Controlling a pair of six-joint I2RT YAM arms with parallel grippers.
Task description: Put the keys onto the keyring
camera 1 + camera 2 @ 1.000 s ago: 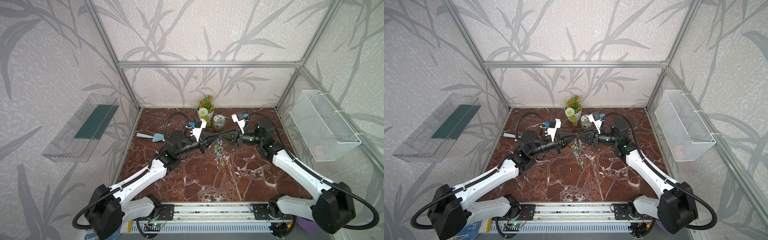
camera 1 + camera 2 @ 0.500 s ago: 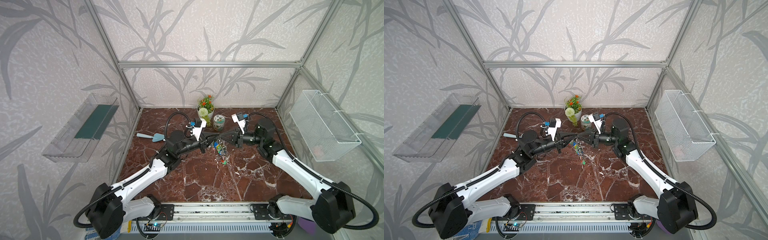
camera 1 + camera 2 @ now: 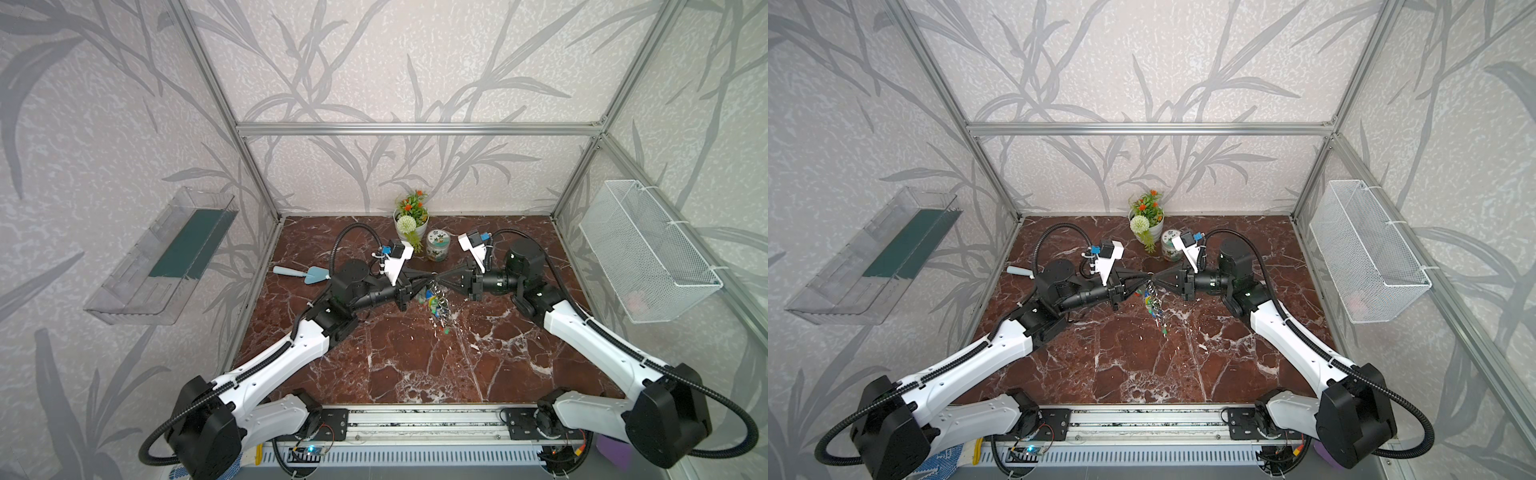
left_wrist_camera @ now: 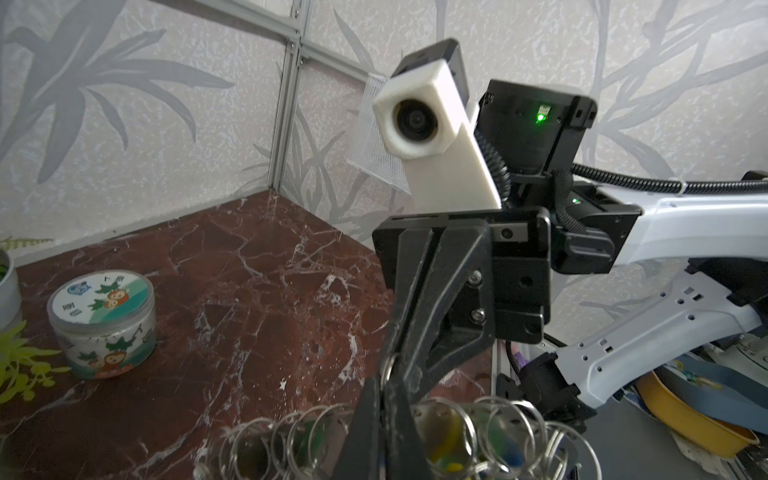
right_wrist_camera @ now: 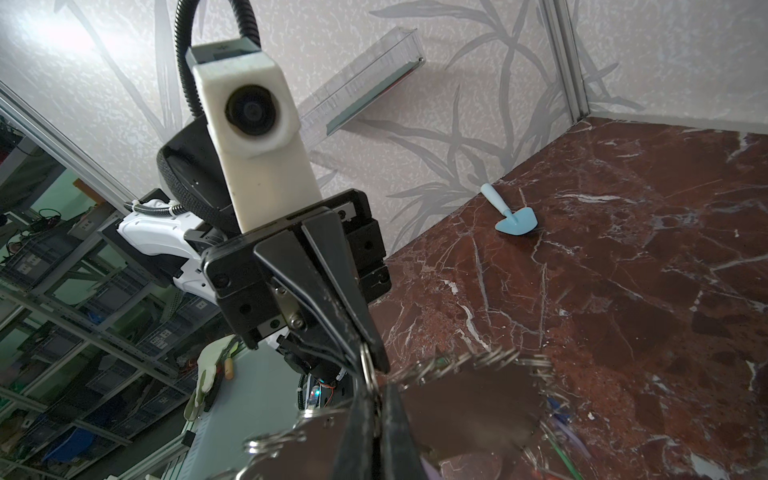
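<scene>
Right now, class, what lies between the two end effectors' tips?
The keyring: left end effector and right end effector meet at its top, bundle hanging below, in both top views.

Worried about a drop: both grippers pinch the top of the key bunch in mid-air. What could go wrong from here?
1. The keyring hangs from thin rings at the tips of the left gripper and right gripper; a slip would likely drop it on the table.
2. The tips nearly touch, so they may collide.
</scene>
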